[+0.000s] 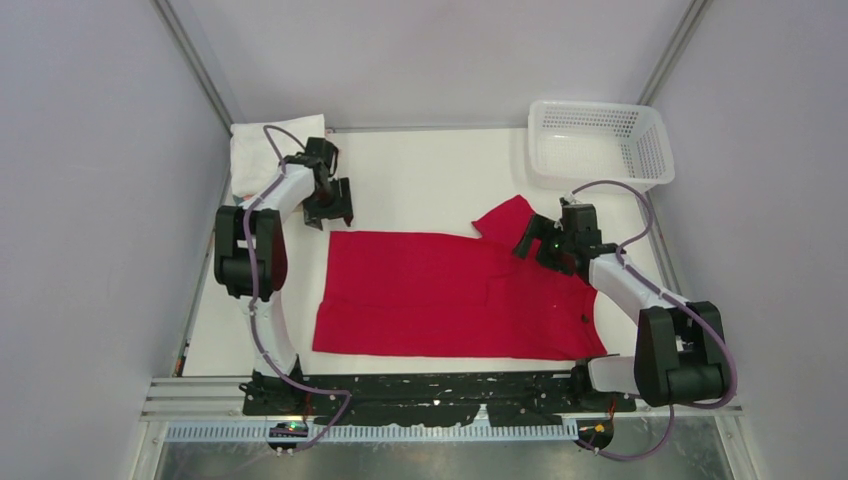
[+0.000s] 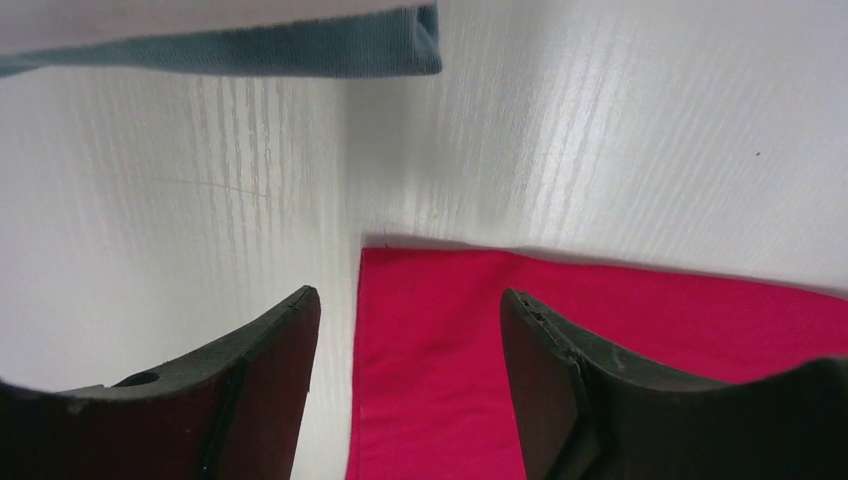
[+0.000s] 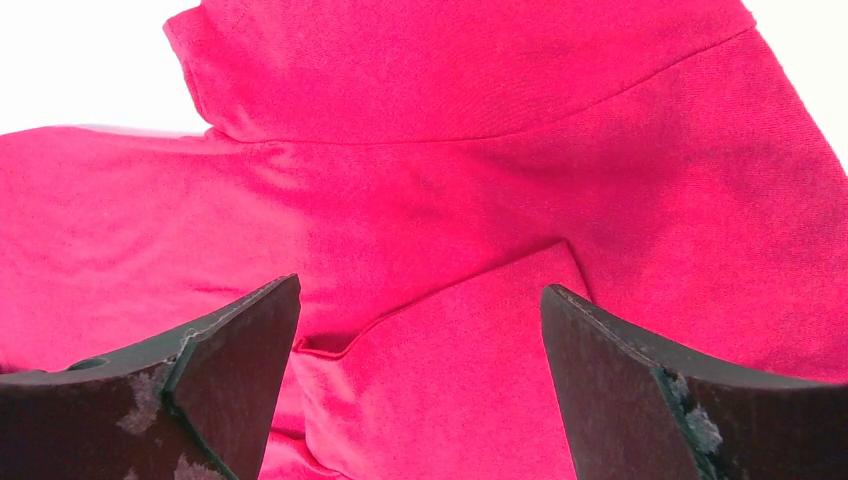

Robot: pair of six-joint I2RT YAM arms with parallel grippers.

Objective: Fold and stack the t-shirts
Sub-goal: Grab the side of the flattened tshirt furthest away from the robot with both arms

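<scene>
White mesh basket (image 1: 655, 150) at 1 o'clock; one red t-shirt (image 1: 430, 290) at centre (folded stack (image 1: 255, 150) at 10 o'clock); left gripper (image 2: 408, 292) part open and right gripper (image 3: 420, 285) spread wide, both released.

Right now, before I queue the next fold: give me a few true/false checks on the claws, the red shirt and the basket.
1. The left claw and the right claw are both open. True.
2. The red shirt is in the white basket. False: it lies spread on the table, outside the basket.
3. The right claw is shut on a sleeve. False: its fingers stand apart over the red shirt and grip nothing.
4. A white folded shirt sits at the table's far left corner. True.
</scene>
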